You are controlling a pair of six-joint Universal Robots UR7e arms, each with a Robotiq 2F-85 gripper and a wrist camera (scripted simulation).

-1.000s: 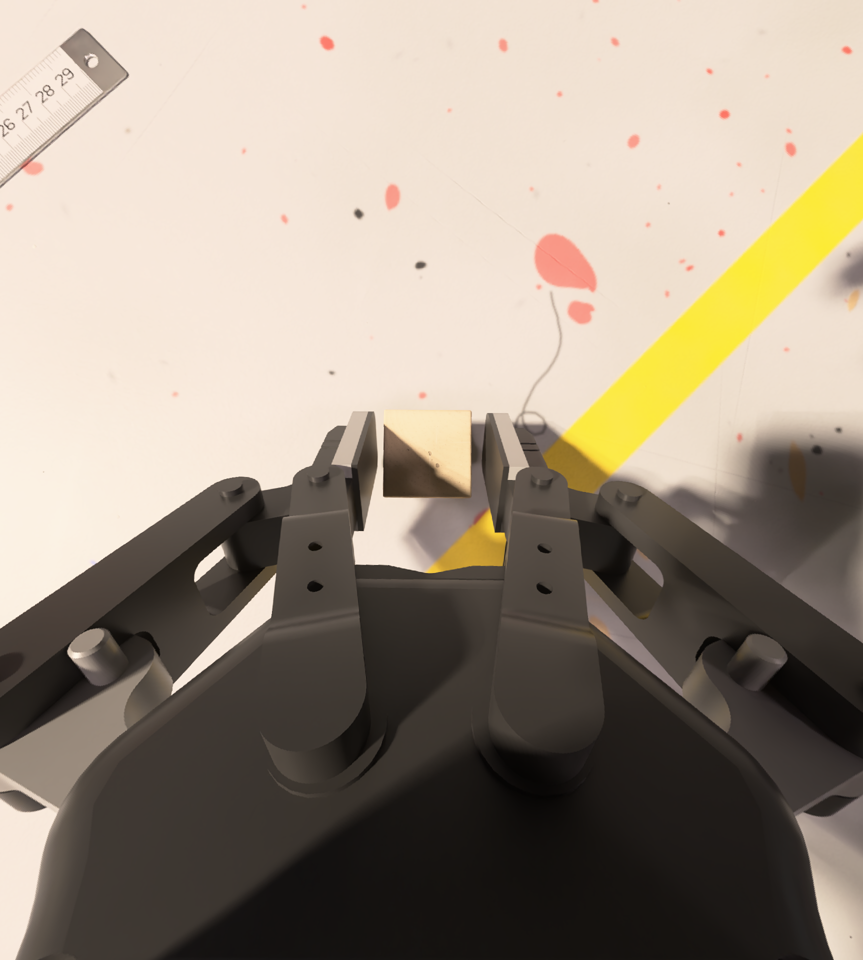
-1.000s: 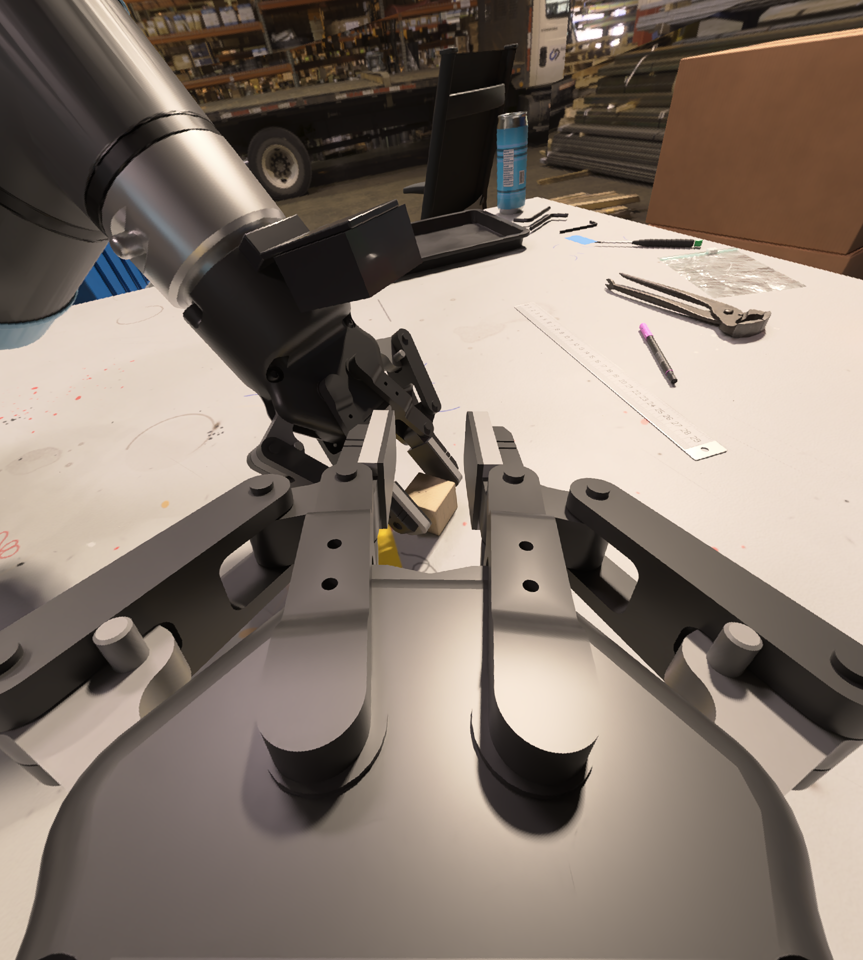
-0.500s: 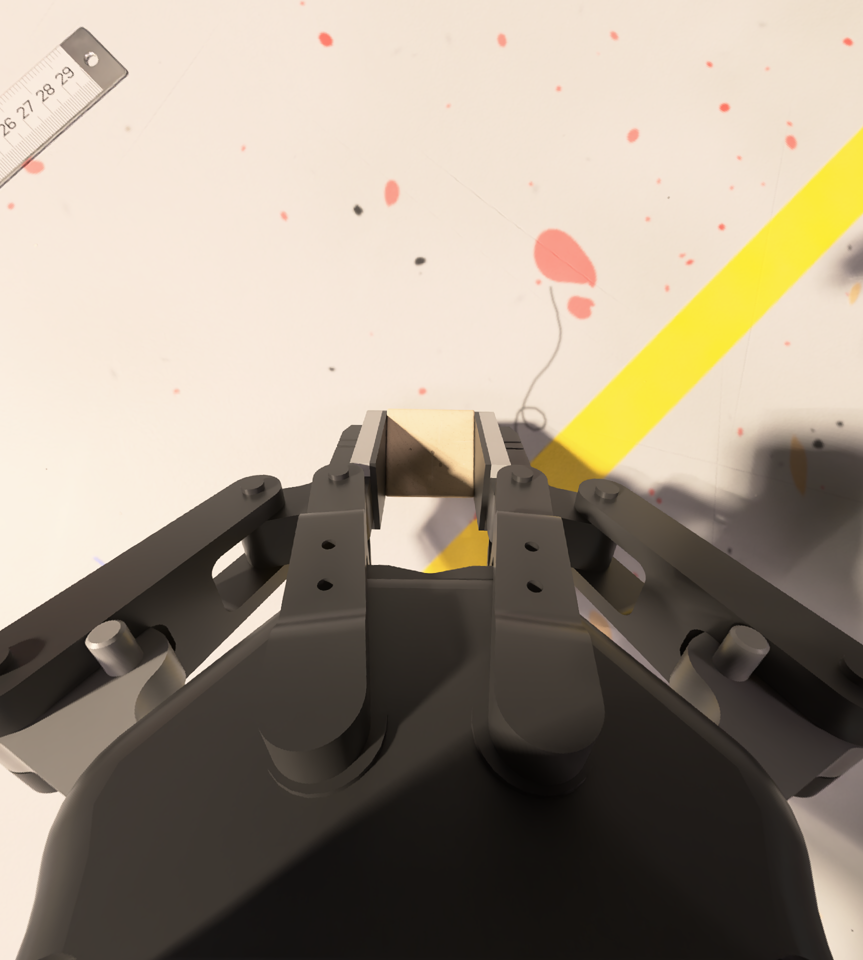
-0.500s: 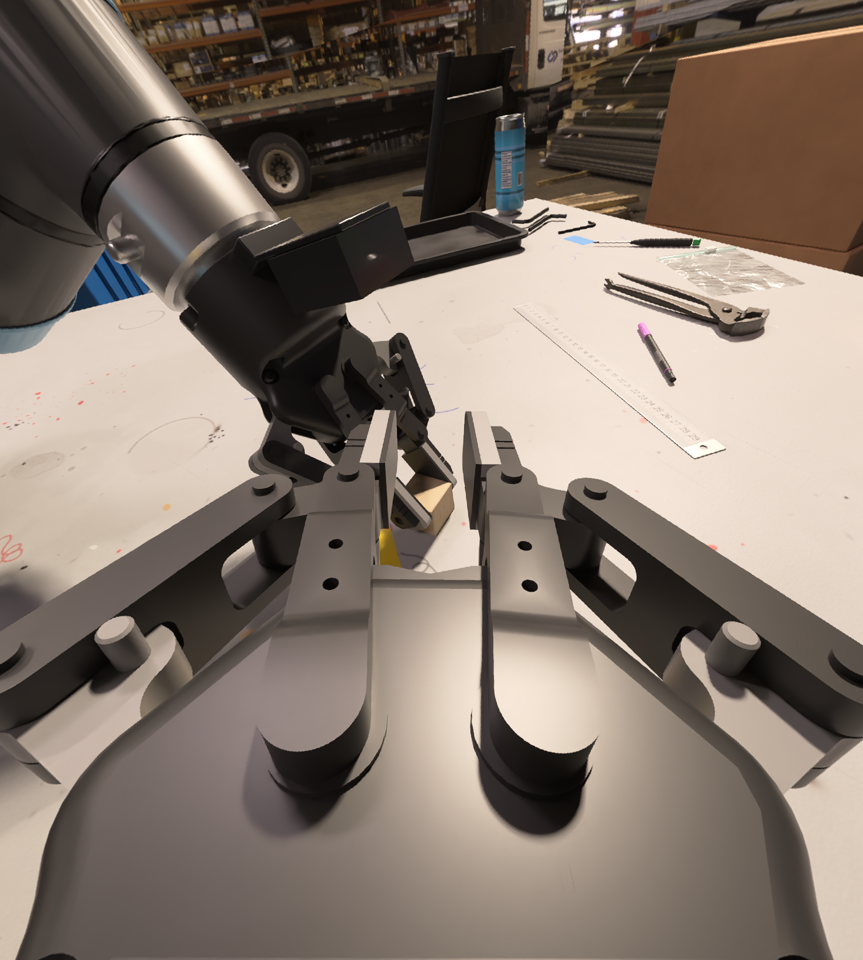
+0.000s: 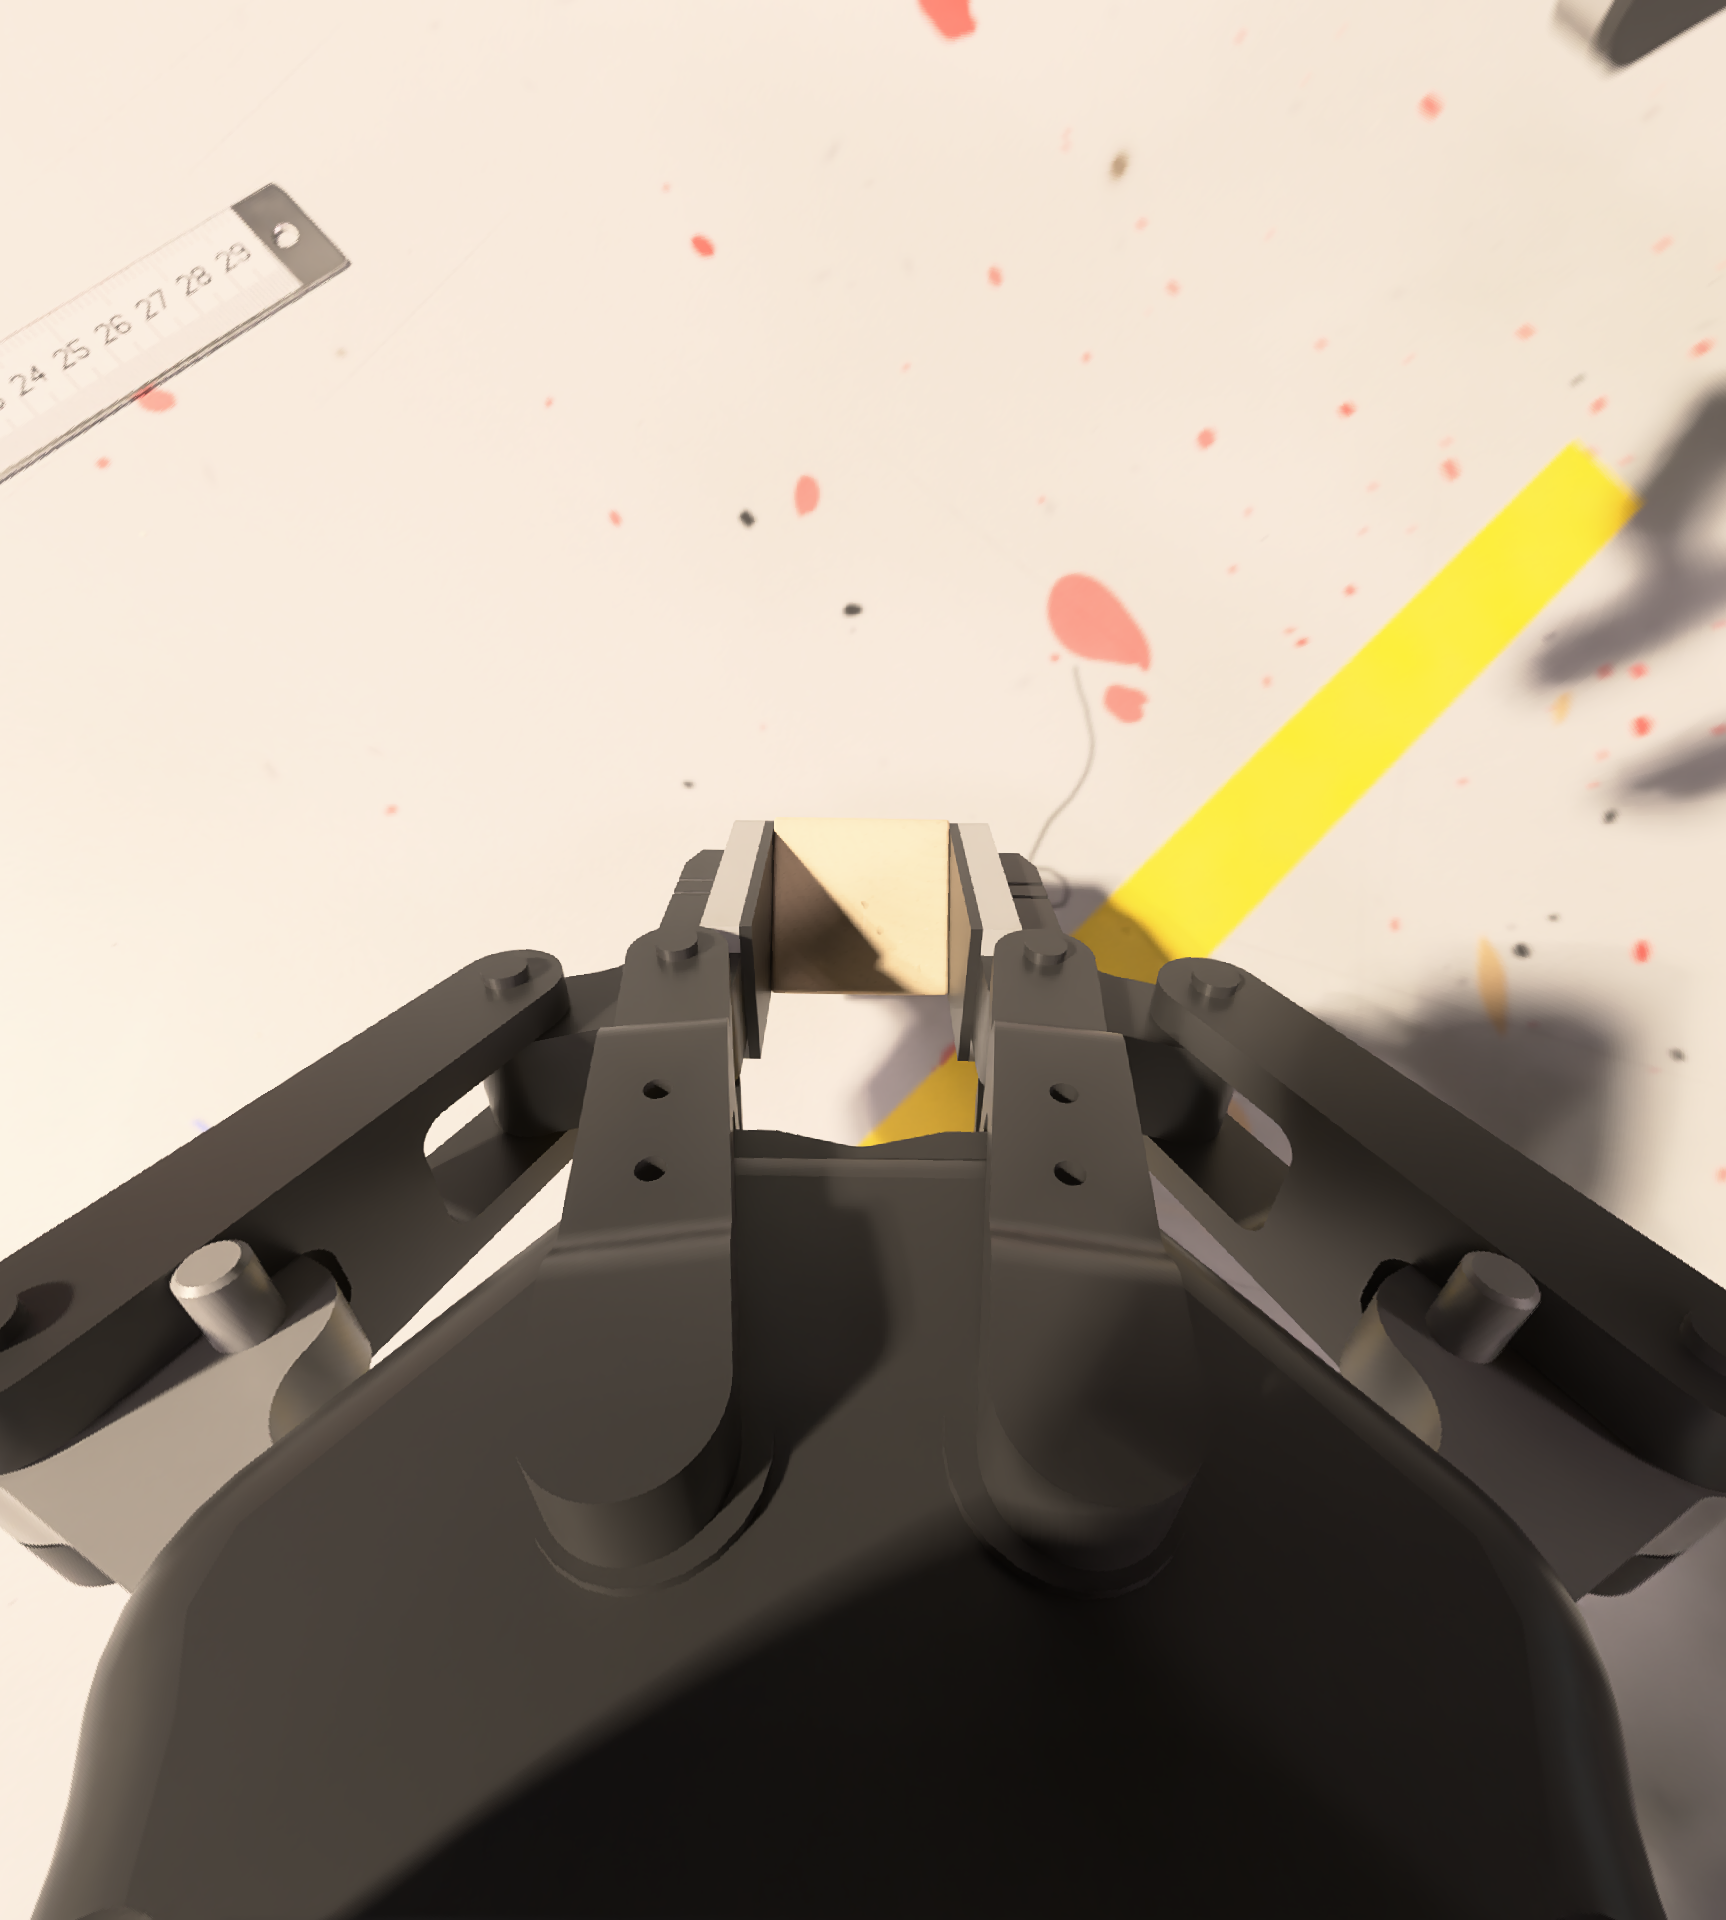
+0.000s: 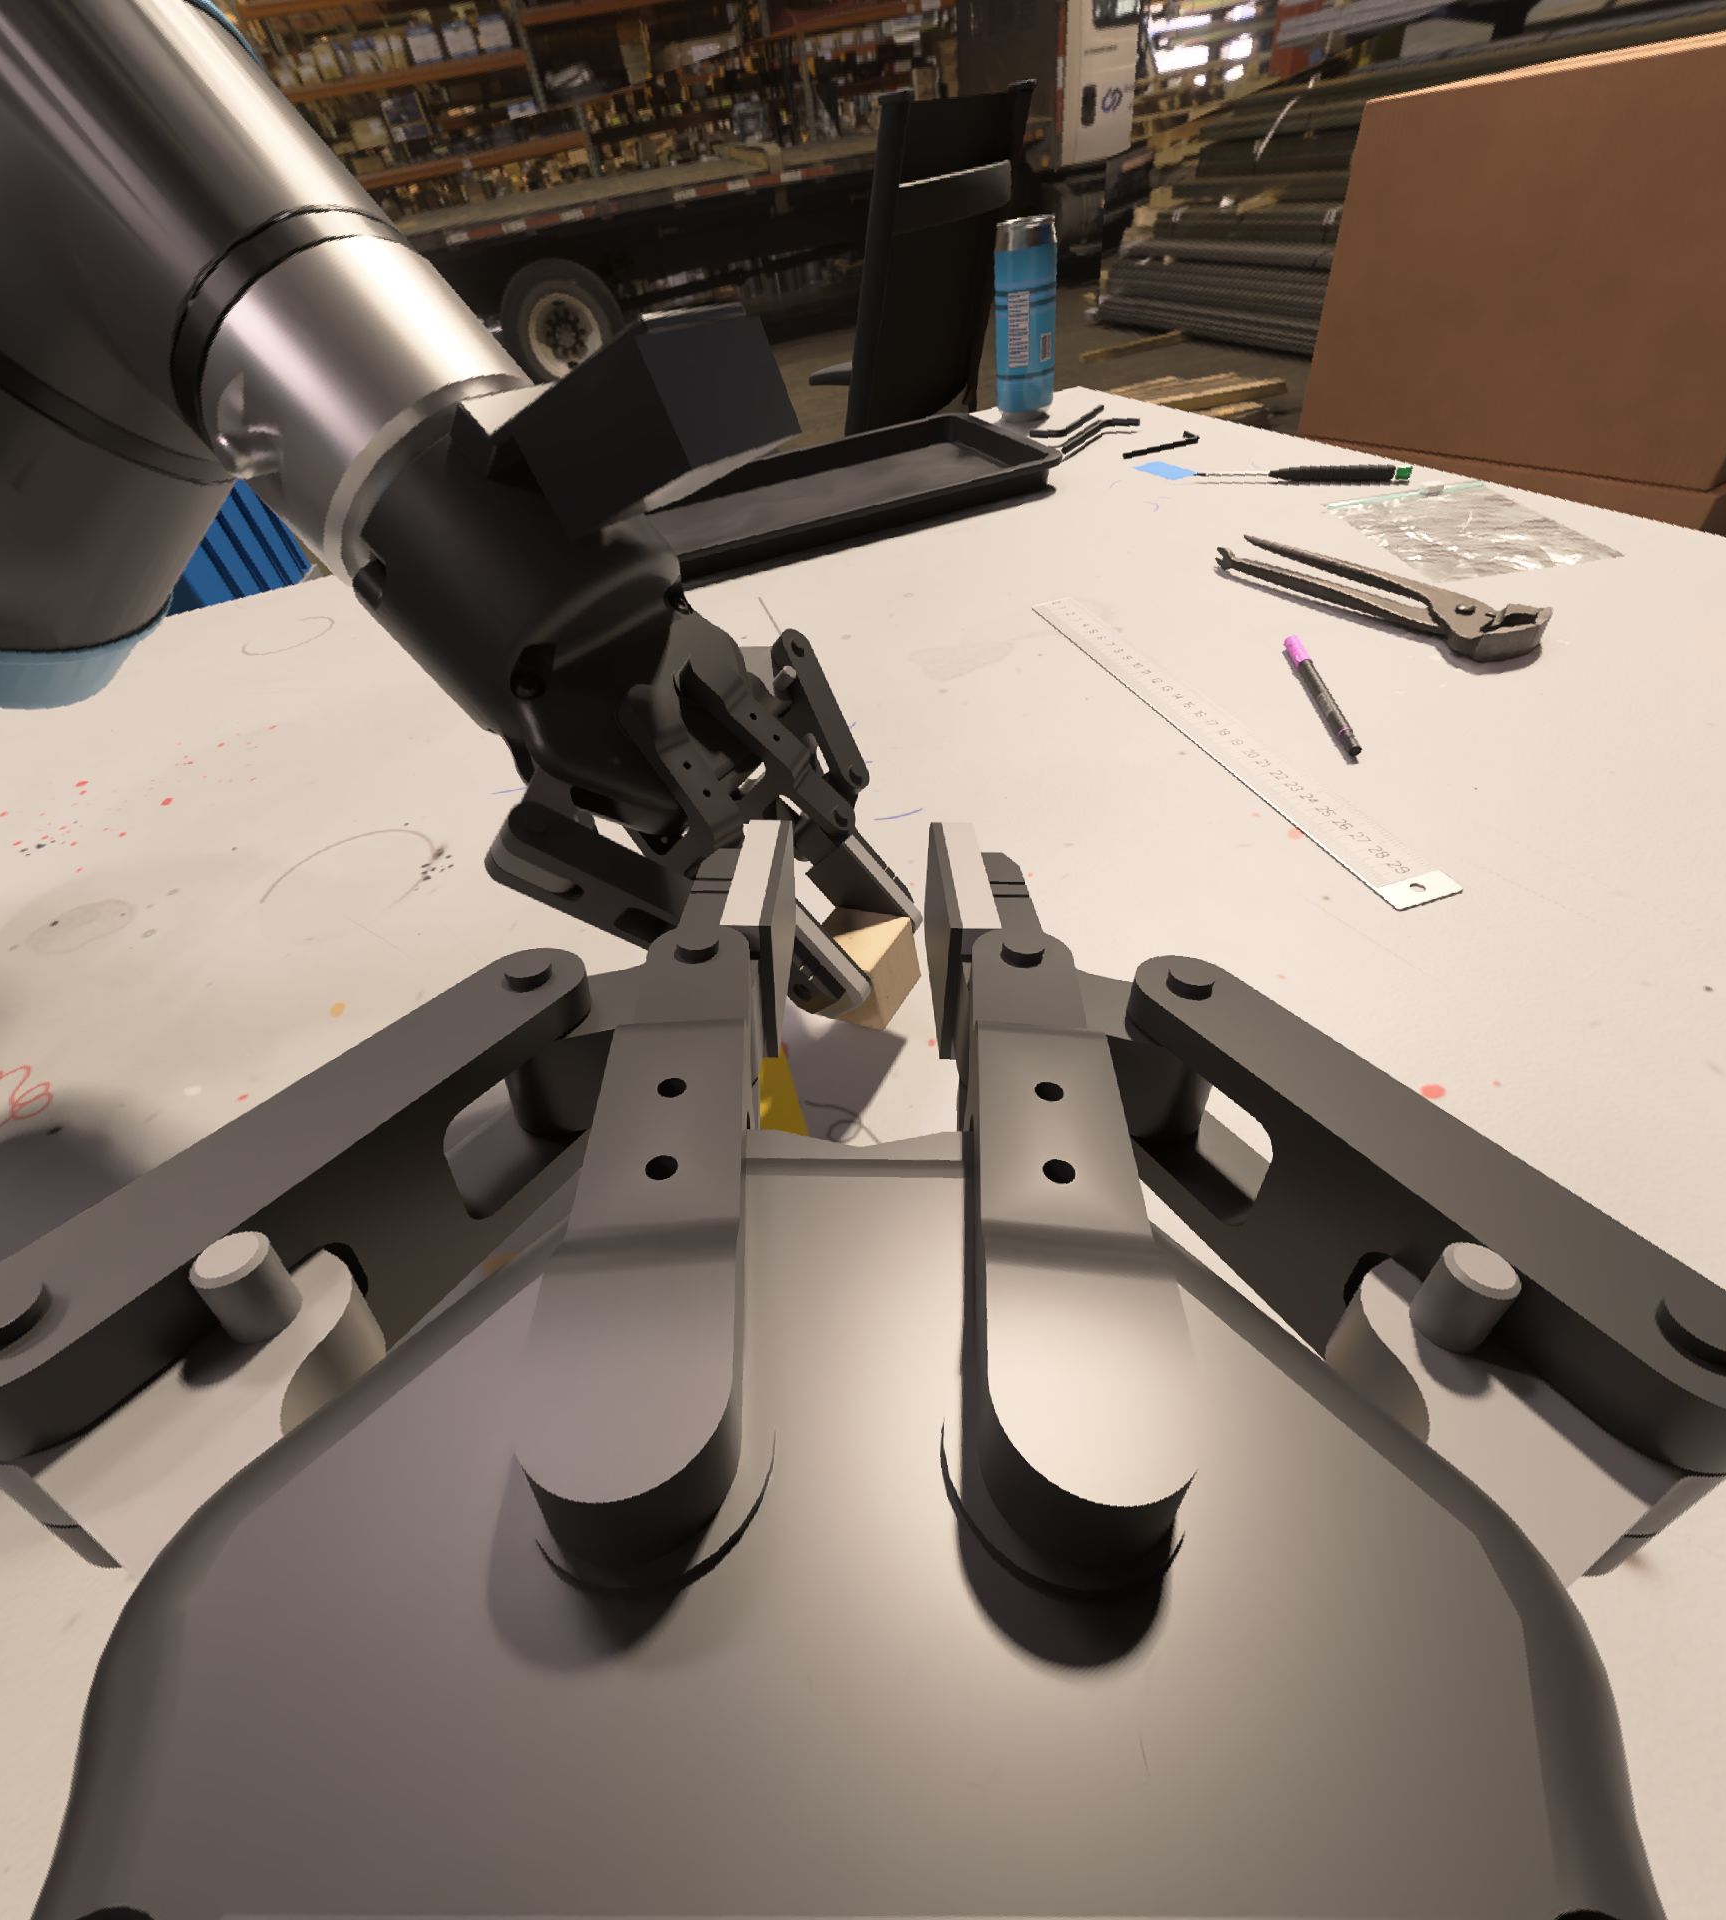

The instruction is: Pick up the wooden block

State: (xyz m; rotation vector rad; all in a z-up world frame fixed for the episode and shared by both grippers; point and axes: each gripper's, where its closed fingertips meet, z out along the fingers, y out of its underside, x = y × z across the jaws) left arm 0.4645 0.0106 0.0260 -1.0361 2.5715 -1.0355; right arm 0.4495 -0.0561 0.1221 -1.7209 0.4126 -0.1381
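The wooden block (image 5: 859,904) is a small pale cube held between the pads of my left gripper (image 5: 859,862), which is shut on it. The block hangs clear of the white table (image 5: 526,675), with its shadow below. In the right wrist view the left gripper (image 6: 838,914) comes down from the upper left and holds the block (image 6: 880,961) tilted above the table. My right gripper (image 6: 854,883) is open and empty, its fingers apart just in front of the block, not touching it.
A yellow tape strip (image 5: 1358,717) lies under and right of the block. A steel ruler (image 6: 1243,748), a purple-capped pen (image 6: 1321,696) and pliers (image 6: 1389,603) lie to the right. A black tray (image 6: 859,488), a blue can (image 6: 1025,312) and a cardboard box (image 6: 1565,260) stand at the back.
My left gripper's fingers closed onto the block, then rose with it off the table. The right gripper has stayed in place with the same opening.
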